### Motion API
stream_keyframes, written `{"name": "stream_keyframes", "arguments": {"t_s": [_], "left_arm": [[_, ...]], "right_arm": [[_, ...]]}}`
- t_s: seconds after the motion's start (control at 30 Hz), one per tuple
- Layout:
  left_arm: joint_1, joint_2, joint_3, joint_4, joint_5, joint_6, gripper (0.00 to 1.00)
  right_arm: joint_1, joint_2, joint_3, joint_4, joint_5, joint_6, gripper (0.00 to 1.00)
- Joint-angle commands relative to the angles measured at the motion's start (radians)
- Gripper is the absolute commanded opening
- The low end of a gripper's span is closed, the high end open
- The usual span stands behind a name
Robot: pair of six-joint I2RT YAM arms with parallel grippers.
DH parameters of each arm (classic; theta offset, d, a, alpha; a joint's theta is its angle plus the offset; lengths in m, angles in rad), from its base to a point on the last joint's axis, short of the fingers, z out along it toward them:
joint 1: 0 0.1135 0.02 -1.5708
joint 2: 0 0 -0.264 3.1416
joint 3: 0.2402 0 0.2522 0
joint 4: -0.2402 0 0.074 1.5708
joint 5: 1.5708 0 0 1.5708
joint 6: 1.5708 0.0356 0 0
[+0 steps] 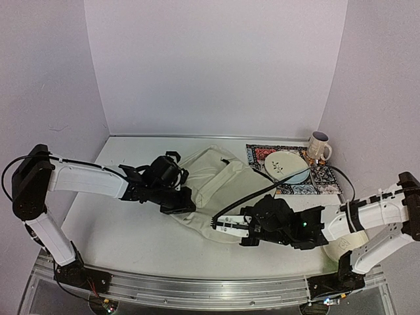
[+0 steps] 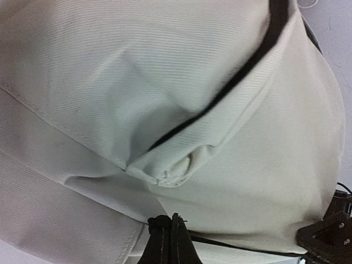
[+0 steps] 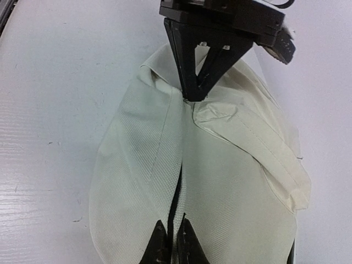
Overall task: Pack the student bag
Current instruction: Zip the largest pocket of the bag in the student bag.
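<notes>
White table [image 1: 118,230], pale walls. Left gripper [image 1: 176,200] pinched shut on student bag [image 1: 216,180] left edge. Bag mid-table, lying between arms. Right gripper [image 1: 220,225] clamped on near end at zipper line [image 3: 175,203]; zipper runs straight toward left jaws.

Lab cell: white walls [image 1: 216,65], aluminium rail [image 1: 216,291]

Top cam: above and behind me, looking down. Both wrist cams face down, very close on student bag [image 1: 220,180], which all three views share.
</notes>
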Motion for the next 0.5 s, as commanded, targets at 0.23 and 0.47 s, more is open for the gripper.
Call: {"name": "stream_keyframes", "arguments": {"t_s": [0.23,0.47], "left_arm": [[0.081,-0.029,-0.023,-0.276,-0.405,0.028,0.00],[0.133,-0.168,-0.084,-0.350,-0.535,-0.007,0.00]], "right_arm": [[0.017,-0.071,0.034,-0.082,-0.110,0.097,0.00],[0.028,0.112,0.206,-0.081,-0.242,0.124,0.00]]}}
